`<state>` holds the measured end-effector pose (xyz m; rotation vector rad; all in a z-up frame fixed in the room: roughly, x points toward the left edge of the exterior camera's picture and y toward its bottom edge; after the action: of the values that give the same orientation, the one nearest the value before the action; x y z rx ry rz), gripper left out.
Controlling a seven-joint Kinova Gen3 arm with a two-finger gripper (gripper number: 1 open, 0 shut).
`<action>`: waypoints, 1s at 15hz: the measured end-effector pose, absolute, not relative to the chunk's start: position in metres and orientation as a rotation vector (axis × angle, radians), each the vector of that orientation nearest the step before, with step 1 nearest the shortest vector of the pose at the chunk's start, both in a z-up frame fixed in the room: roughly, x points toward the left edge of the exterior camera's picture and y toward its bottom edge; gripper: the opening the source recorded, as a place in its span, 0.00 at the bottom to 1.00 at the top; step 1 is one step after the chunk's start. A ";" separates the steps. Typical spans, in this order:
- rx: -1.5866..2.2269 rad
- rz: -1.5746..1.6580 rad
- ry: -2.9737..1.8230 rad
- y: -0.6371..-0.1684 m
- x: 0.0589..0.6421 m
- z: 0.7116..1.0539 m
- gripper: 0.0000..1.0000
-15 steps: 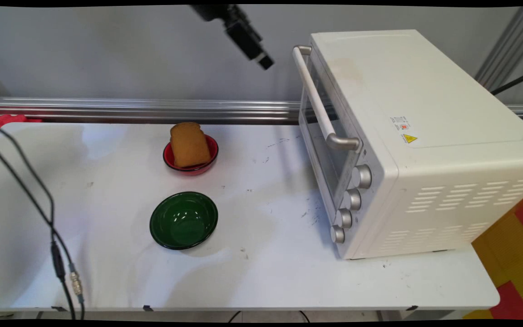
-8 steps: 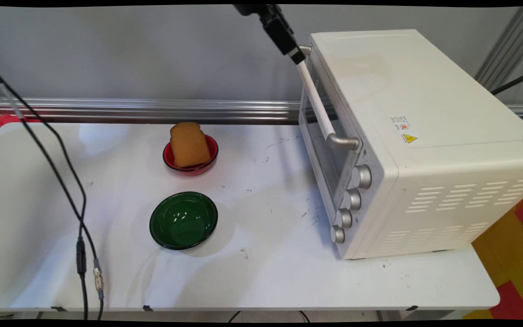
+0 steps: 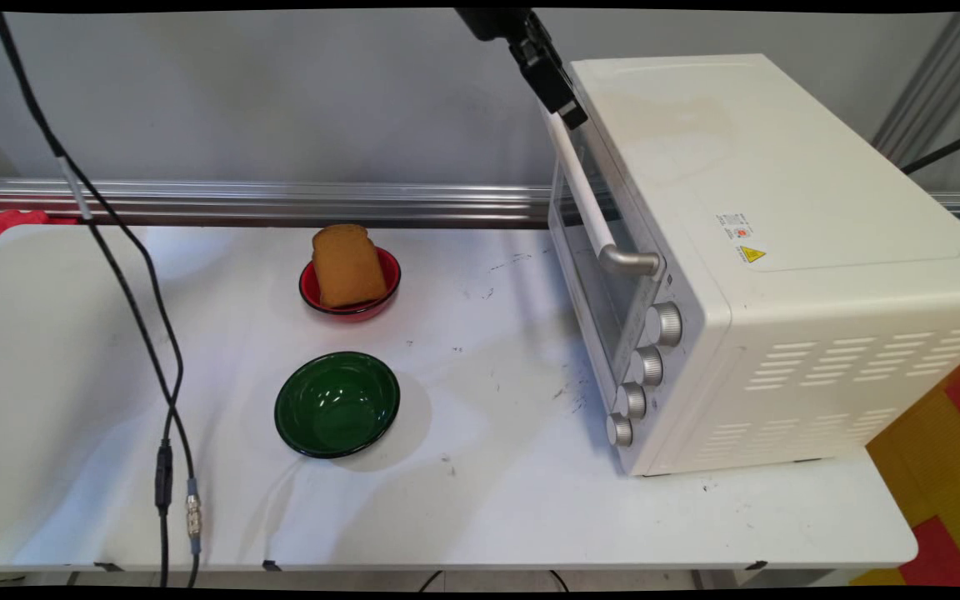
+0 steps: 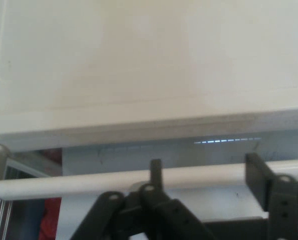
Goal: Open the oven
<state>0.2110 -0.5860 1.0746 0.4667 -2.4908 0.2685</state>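
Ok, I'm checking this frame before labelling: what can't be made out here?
Oven interior: main view, door glass seen at a steep angle.
Handle, far end: main view, gripper covers it.
Red bowl, inside: main view, bread covers it.
Knobs: outside the hand view.

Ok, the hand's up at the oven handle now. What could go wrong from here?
1. The hand sits at the far end of the handle, not its middle, so a pull there may twist or slip off.
2. In the hand view both open fingers stand spaced along the bar, not either side of it; closing likely would not clamp it.
3. The oven stands loose on the table, so a pull might drag it.
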 end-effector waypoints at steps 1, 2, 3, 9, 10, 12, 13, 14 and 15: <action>0.460 0.267 -2.495 -0.589 0.209 1.073 0.00; 0.456 0.267 -2.498 -0.590 0.208 1.072 0.00; 0.451 0.267 -2.502 -0.593 0.206 1.070 0.00; 0.446 0.261 -2.514 -0.601 0.200 1.058 0.00; 0.448 0.258 -2.514 -0.602 0.199 1.055 0.00; 0.451 0.252 -2.515 -0.603 0.196 1.050 0.00; 0.453 0.249 -2.515 -0.603 0.195 1.047 0.00; 0.455 0.244 -2.515 -0.604 0.194 1.043 0.00; 0.456 0.241 -2.514 -0.605 0.192 1.039 0.00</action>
<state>0.1924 -0.6046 1.0392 0.4564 -2.5140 0.2405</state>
